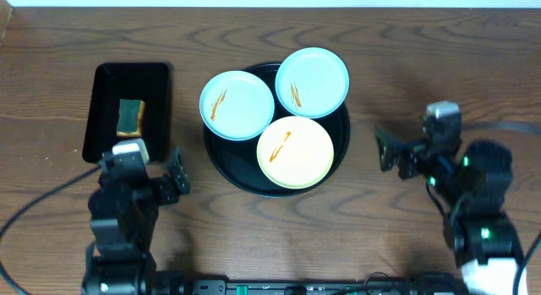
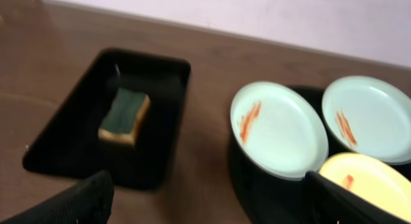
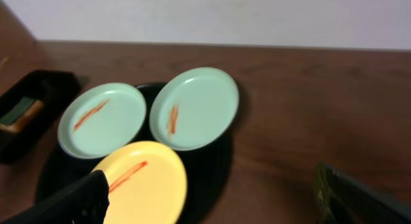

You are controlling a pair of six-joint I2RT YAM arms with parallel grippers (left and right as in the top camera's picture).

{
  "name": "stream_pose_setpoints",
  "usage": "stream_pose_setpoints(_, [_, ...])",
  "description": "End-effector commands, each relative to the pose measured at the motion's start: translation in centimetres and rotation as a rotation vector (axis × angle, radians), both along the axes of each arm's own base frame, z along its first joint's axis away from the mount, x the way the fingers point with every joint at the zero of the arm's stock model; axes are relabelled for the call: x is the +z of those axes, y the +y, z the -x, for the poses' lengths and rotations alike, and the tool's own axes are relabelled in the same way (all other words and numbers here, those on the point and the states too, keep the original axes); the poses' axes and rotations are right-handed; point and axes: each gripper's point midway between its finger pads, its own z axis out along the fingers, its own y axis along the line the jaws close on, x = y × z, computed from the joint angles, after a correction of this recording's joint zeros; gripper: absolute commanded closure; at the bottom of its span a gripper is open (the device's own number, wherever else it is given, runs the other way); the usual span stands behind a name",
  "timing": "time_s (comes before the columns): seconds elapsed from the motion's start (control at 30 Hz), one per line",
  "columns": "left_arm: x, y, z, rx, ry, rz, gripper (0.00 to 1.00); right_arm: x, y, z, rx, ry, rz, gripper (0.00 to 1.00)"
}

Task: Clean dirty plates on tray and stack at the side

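Plates, round, shallow, sauce-streaked, glossy black rimmed tray, wood-grain table

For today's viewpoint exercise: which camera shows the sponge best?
Left wrist: the sponge is close, showing its green top and yellow side. Overhead shows it small; right wrist catches only a blurred bit at the left edge.

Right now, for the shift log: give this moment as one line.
dirty plates: three, streaked, on round tray; sponge: in rectangular tray; left claw: open; right claw: open
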Motion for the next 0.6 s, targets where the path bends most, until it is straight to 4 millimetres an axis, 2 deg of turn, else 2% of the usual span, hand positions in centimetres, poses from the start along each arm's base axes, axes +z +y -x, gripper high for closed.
stream_pose_setpoints(0.0, [1.7,-0.6,-1.0,-0.010,0.041,0.059,0.07,1.6,2.2,-1.2,0.092,0.047,-0.040,0.01])
stream_pose_setpoints(0.17, [1.9,-1.0,-2.3,-0.024,0.198,0.084,0.07,1.3,4.4,-3.1,0.155,0.193,-0.039,0.01])
stream_pose_setpoints(0.37, [0.3,-0.9,-3.2,-0.014,0.486,0.099,0.07,-0.1,7.2,-4.6,0.224,0.395,-0.009,0.01])
stream_pose_setpoints(0.57, [-1.2,-1.0,-4.4,-0.018,0.580,0.111,0.07,-1.8,8.8,-6.3,0.271,0.481,0.011,0.01])
